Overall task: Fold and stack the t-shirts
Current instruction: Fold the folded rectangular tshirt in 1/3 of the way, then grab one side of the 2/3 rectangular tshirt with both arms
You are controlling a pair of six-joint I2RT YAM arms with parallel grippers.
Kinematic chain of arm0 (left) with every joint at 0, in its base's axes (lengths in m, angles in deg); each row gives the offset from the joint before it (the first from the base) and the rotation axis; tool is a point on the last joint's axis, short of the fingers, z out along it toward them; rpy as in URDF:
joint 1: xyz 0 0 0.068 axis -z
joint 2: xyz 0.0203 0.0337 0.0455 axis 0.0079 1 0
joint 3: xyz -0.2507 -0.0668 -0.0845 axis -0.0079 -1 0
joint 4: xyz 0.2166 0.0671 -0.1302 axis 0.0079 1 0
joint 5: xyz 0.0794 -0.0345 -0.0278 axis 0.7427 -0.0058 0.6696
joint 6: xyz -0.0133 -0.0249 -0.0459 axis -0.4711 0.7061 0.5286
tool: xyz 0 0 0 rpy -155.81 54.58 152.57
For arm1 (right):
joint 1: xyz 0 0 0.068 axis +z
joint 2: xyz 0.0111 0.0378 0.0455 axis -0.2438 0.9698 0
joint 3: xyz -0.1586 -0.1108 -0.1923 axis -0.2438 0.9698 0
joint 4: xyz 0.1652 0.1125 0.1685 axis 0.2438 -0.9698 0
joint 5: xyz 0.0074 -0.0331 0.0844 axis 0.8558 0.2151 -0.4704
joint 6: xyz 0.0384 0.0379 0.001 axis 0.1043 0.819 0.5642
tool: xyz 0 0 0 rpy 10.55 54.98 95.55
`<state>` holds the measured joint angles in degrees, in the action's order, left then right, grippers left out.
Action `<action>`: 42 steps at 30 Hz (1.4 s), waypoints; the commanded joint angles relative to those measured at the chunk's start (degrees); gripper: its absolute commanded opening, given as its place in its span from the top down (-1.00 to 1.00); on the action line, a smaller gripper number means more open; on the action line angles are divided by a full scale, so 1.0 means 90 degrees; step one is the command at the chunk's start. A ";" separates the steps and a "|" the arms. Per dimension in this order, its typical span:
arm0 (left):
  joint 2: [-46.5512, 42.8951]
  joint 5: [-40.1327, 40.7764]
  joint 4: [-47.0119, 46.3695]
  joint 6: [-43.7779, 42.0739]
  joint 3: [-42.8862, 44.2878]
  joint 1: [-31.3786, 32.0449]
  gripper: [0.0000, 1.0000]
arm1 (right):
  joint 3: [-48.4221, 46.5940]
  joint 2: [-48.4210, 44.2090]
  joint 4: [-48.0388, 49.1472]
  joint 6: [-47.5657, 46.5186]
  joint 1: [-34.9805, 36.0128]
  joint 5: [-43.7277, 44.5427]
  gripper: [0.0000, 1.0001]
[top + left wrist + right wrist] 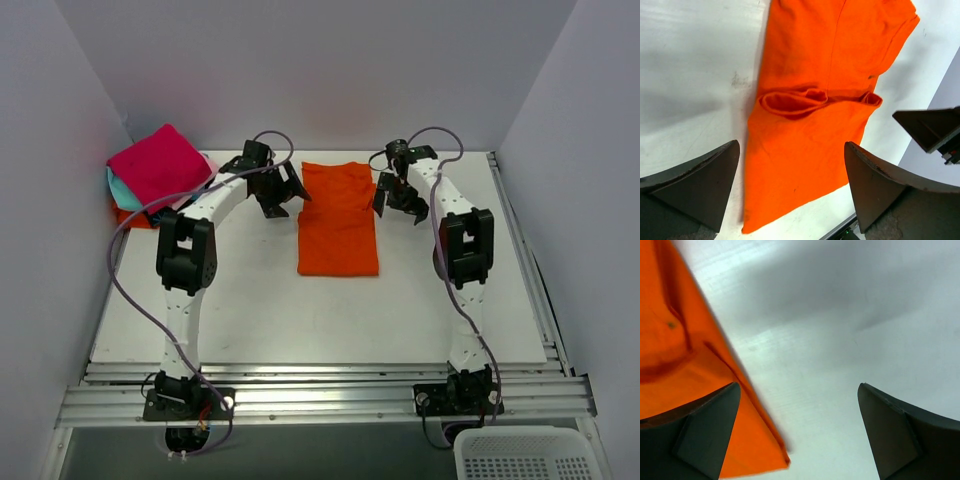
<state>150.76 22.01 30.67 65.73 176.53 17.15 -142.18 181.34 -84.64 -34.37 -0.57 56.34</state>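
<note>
An orange shirt [338, 220] lies flat on the white table [300, 320], folded into a long narrow rectangle that runs from the far edge toward the middle. The left gripper [275, 195] hangs just beside the shirt's far left edge, and the right gripper [398, 197] just beside its far right edge, so the cloth sits between them.

Both grippers have their fingers spread wide and hold nothing. In the left wrist view the shirt lies below the gap between the fingers [700, 185], with a puckered crease across its width. In the right wrist view a long stretch of the shirt's side shows, next to the left-hand finger [700, 435], with bare table under the rest of the gap.

A stack of folded shirts [155, 172] sits in the far left corner, well apart from the orange shirt. Magenta is on top and teal under it; the bottom layer looks orange, though little of it shows. A white basket [525, 455] stands off the table at the near right.
</note>
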 commanded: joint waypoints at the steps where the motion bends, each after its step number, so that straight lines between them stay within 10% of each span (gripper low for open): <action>1: -0.1052 0.0236 0.0004 -0.0314 -0.0292 0.0026 -0.88 | 0.1326 -0.1521 0.0251 -0.0009 0.0097 0.0115 -1.00; 16: -0.3925 0.0569 -0.2513 0.0798 -0.5760 0.0622 -0.88 | 0.6778 -0.4534 0.3610 0.1133 0.0819 -0.1662 -0.89; 42: -0.3231 0.0442 -0.3306 0.1580 -0.5752 0.1139 -0.94 | 0.6496 -0.3421 0.3797 0.1211 0.1220 -0.1194 -0.66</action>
<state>122.95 26.01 3.06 78.80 124.88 25.81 -83.21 149.10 -49.37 -23.57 10.62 43.90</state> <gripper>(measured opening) 0.964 0.848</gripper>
